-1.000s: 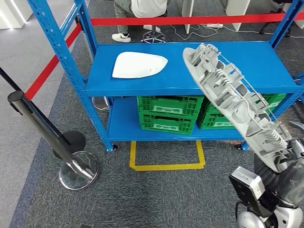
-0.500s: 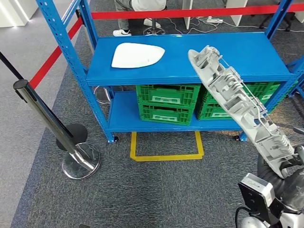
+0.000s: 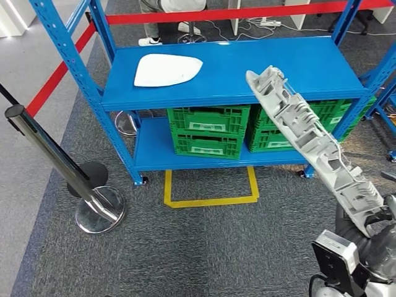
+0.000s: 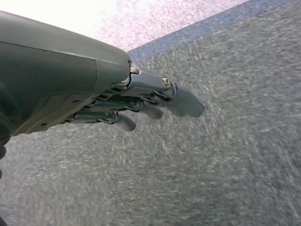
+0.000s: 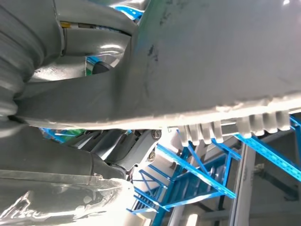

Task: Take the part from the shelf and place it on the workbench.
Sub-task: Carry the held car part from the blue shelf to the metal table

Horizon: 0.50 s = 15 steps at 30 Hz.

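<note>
Grey ribbed plastic is what you see nearest: the long part (image 3: pixel 317 148) is gripped at its low end by your right hand (image 3: pixel 374 232), at the head view's lower right, clear of the shelf. Its long axis slants up and away toward the upper left, its far tip pointing at the blue shelf (image 3: pixel 224 93), ribbed side facing up. From the right wrist the part (image 5: pixel 220 61) crosses close above the hand's fingers (image 5: pixel 106 146), which seem wrapped under it, though the view is cramped. Your left hand (image 4: pixel 142 101) hangs over grey carpet, fingers extended and holding nothing. Farther off, a white cover (image 3: pixel 167 70) lies on the shelf's top level, green crates (image 3: pixel 208 131) below.
</note>
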Available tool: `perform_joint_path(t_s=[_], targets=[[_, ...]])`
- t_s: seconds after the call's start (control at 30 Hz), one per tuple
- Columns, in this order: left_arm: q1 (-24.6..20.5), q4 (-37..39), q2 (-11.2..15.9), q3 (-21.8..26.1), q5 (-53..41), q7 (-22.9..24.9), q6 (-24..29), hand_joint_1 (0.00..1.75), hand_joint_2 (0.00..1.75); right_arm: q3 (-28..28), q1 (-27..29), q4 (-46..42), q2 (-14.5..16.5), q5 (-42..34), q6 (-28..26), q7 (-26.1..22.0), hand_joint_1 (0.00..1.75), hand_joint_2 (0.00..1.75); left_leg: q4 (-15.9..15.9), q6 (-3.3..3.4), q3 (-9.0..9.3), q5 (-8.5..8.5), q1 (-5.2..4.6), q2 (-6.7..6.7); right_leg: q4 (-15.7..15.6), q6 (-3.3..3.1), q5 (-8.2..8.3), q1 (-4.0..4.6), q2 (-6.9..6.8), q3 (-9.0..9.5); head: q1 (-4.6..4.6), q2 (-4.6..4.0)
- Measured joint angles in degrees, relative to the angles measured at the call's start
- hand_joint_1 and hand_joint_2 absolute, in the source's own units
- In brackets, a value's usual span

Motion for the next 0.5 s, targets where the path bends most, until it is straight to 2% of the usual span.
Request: perform_joint_path(t_s=[0.07,0.1,0.17,0.2,0.23,0.27,0.33,0.37,0.4,0.43,0.5], targets=[[-0.23,-0.01,-0.11,0.0,0.03,0.01,0.04,0.0,1.75,-0.07,0.05,-0.15,0.06,-0.2,-0.02,-0.06,1.75,1.75,-2.36,0.01,1.01,-0.16,0.52,0.39,1.26,0.4,-1.16,0.05,-0.2,-1.17,0.15,0.0],[-0.35,-0.02,-0.17,0.0,0.05,0.02,0.04,0.0,1.75,-0.08,-0.01,-0.22,0.07,-0.37,-0.03,-0.16,1.75,1.75,-3.46,-0.04,1.49,-0.32,0.89,0.66,3.55,0.7,-2.47,0.04,-0.48,-2.53,0.27,0.0],[-0.44,-0.01,-0.19,0.0,0.09,0.05,-0.03,0.0,1.75,-0.05,-0.12,-0.25,0.07,-0.68,-0.04,-0.36,1.75,1.75,-3.85,-0.36,1.6,-0.6,1.14,1.29,10.95,1.55,-5.46,-0.41,-1.01,-6.54,0.54,0.0],[-0.43,-0.01,-0.2,0.0,0.1,0.06,-0.1,0.0,1.75,-0.05,-0.08,-0.26,0.07,-0.79,-0.04,-0.42,1.75,1.75,-3.76,-0.56,1.59,-0.73,1.25,1.72,14.33,2.02,-6.28,-0.69,-1.14,-8.4,0.53,0.0],[-0.42,0.0,-0.23,0.0,0.1,0.07,-0.15,0.0,1.75,-0.07,0.01,-0.26,0.07,-0.9,-0.04,-0.43,1.75,1.75,-3.61,-0.79,1.59,-0.89,1.39,2.11,15.98,2.47,-6.08,-0.98,-1.25,-9.49,0.56,0.0],[-0.43,0.0,-0.25,0.0,0.1,0.08,-0.18,0.0,1.75,-0.08,0.1,-0.26,0.07,-0.99,-0.04,-0.44,1.75,1.75,-3.36,-1.09,1.6,-1.08,1.59,2.46,15.44,2.9,-4.8,-1.25,-1.4,-9.51,0.55,0.0],[-0.44,-0.01,-0.31,0.0,0.08,0.08,0.07,0.0,1.75,-0.11,0.21,-0.26,0.07,-1.12,-0.04,-0.61,1.75,1.75,-2.44,-2.03,1.56,-1.7,2.07,3.0,9.11,3.84,-0.67,-1.76,-2.22,-6.72,0.56,0.0],[-0.45,-0.02,-0.29,0.0,0.07,0.07,0.28,0.0,1.75,-0.11,0.19,-0.27,0.08,-1.17,-0.04,-0.76,1.75,1.75,-1.74,-2.61,1.44,-2.11,2.14,3.19,5.75,4.15,0.6,-1.8,-2.74,-5.15,0.73,0.0],[-0.44,-0.03,-0.28,0.0,0.04,0.04,0.5,0.0,1.75,-0.11,0.15,-0.32,0.09,-1.22,-0.04,-0.93,1.75,1.75,-1.07,-3.12,1.24,-2.43,2.1,3.31,3.56,4.0,1.13,-1.79,-3.13,-4.01,0.81,0.0],[-0.42,-0.04,-0.25,0.0,0.02,0.03,0.69,0.0,1.75,-0.14,0.19,-0.37,0.11,-1.31,-0.05,-1.06,1.75,1.75,-0.57,-3.53,1.04,-2.63,1.97,3.44,2.75,3.61,0.96,-1.68,-3.28,-3.58,0.81,0.0],[-0.37,-0.04,-0.25,0.0,0.01,0.01,0.84,0.0,1.75,-0.25,0.47,-0.46,0.2,-1.48,-0.07,-1.24,1.75,1.75,-0.15,-4.01,0.78,-2.65,1.89,3.8,2.98,2.27,0.88,-1.55,-2.86,-3.74,0.65,0.0]])
